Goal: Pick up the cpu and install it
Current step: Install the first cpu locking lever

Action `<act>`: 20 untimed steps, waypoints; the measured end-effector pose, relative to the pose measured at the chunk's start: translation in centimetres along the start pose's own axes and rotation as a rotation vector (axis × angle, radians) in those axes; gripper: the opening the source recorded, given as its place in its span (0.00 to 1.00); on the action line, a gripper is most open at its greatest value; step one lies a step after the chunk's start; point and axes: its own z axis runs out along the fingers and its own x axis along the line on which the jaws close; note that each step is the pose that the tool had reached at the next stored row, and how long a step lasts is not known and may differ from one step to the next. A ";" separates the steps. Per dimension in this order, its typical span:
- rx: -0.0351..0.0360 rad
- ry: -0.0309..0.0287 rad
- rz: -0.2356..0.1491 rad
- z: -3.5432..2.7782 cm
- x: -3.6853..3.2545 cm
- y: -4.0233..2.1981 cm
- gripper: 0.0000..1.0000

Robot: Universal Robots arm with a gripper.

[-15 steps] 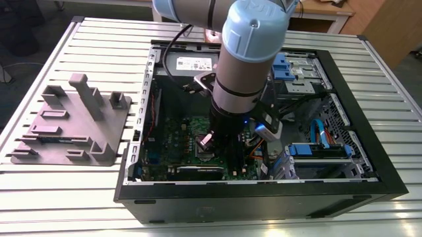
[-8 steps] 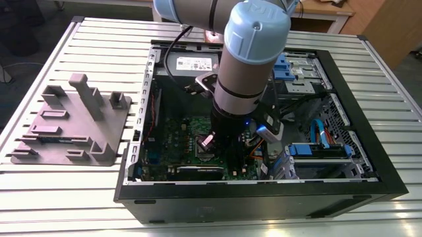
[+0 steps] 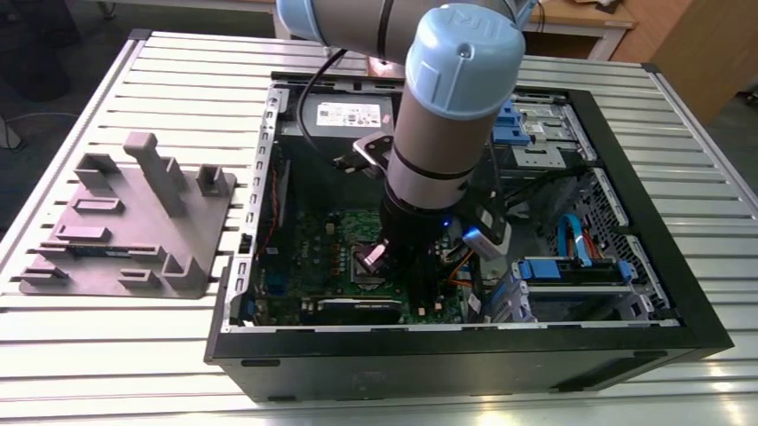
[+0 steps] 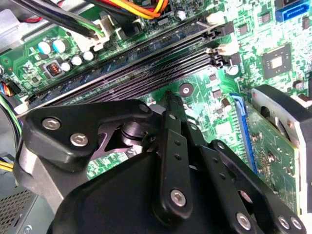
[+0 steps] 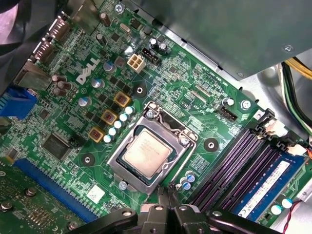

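cpu (image 5: 145,155) in socket (image 5: 117,164), first wrist view

A robotics lab or workshop set up for computer assembly.

A robot arm (image 3: 450,133) reaches into an open computer case (image 3: 474,364) that lies on a slatted metal table (image 3: 711,204) with its green motherboard (image 5: 195,97) laid bare. A grey plastic parts tray (image 3: 130,222) sits beside the case, and wooden furniture (image 3: 592,18) stands beyond the table.
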 end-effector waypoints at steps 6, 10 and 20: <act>-0.0010 -0.0007 0.000 0.25 -0.18 -0.13 0.10; -0.0001 -0.0002 0.000 0.26 -0.23 -0.19 0.10; -0.0003 -0.0003 0.001 -1.20 -0.14 -0.21 0.10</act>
